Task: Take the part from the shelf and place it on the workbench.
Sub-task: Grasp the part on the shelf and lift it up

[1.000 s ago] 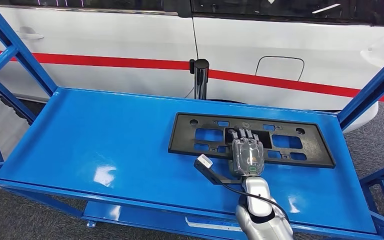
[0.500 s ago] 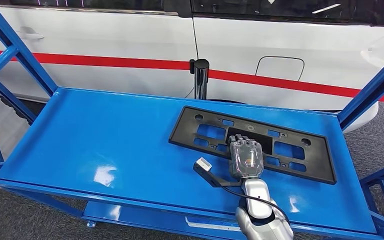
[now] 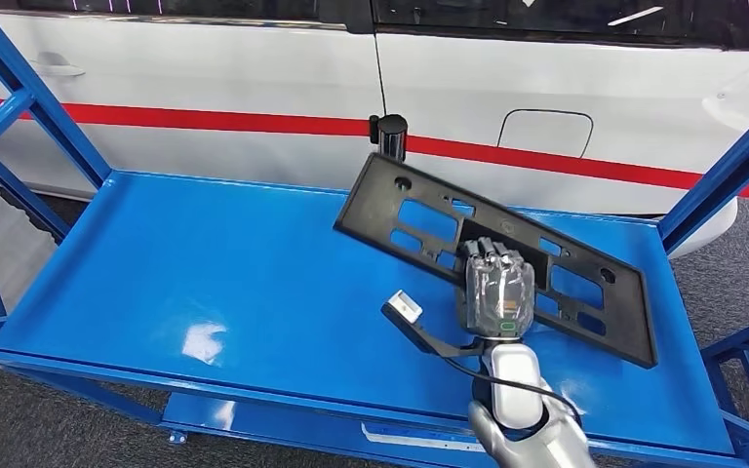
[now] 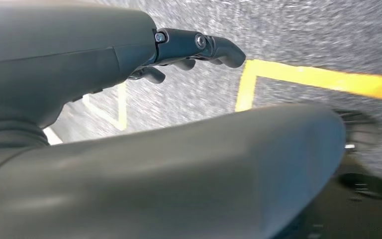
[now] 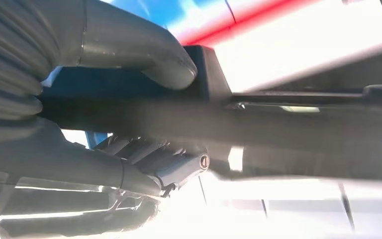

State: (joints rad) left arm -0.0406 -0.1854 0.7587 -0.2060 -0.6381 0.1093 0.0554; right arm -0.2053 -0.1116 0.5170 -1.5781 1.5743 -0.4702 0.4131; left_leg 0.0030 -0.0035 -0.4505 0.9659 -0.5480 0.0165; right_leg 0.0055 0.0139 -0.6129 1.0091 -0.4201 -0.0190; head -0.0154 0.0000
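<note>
Lifted since before, part (image 3: 492,255) tilts in right hand (image 3: 498,292) above shelf (image 3: 205,283).

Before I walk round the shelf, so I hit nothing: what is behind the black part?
Behind the black part, held tilted by the right hand, stand a black post and a white car. The post's base is covered.

Blue shelf (image 3: 205,283); black part (image 3: 419,219) tilted, low corner near surface.

A white car (image 3: 254,88) behind a red barrier belt stands beyond the blue shelf frame (image 3: 49,117), on grey speckled floor (image 3: 19,434) with yellow lines (image 4: 323,79).
</note>
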